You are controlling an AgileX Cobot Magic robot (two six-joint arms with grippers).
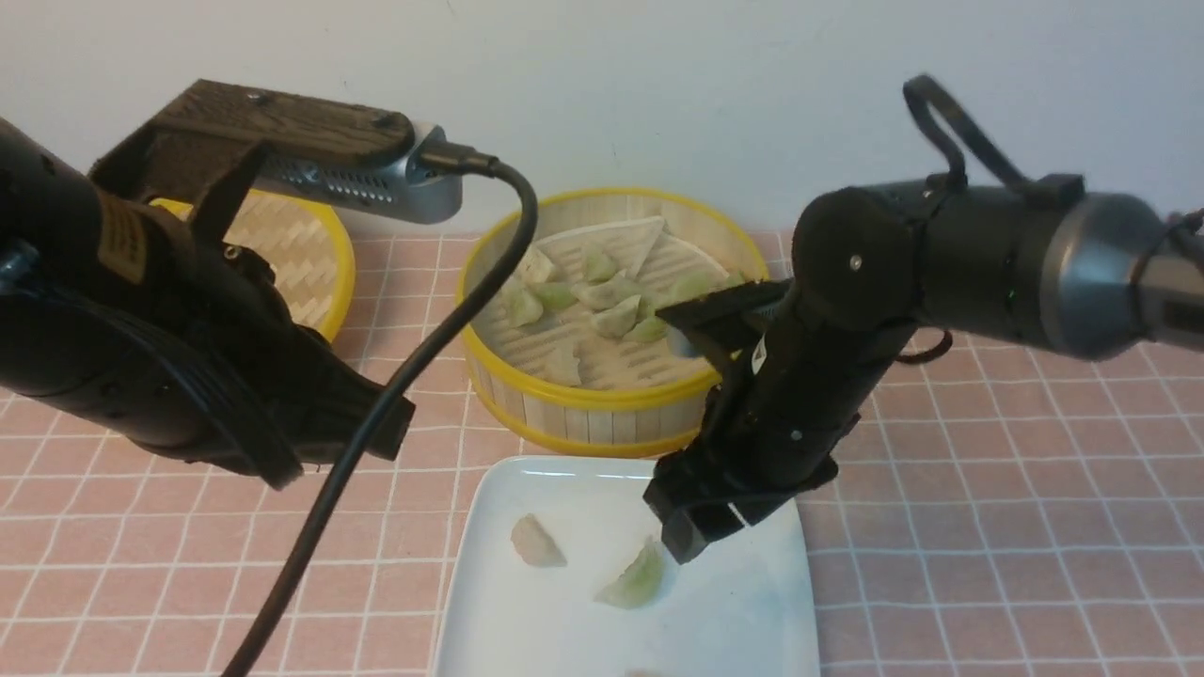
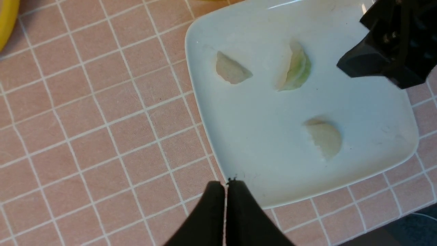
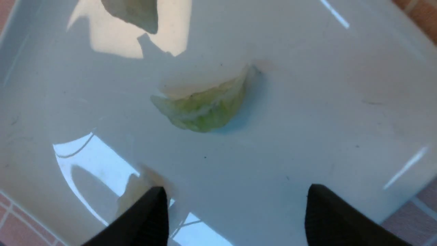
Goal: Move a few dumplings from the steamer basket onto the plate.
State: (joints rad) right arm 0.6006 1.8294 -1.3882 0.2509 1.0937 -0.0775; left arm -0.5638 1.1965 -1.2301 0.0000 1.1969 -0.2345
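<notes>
The steamer basket stands at the back centre and holds several pale green and whitish dumplings. The white plate lies in front of it. On the plate lie a green dumpling, a beige one and a third whitish one. My right gripper is open and empty, just above the plate beside the green dumpling. My left gripper is shut and empty, raised over the cloth at the plate's left edge.
A flat woven lid with a yellow rim lies at the back left, partly behind my left arm. A pink checked cloth covers the table. A black cable hangs from the left wrist across the cloth.
</notes>
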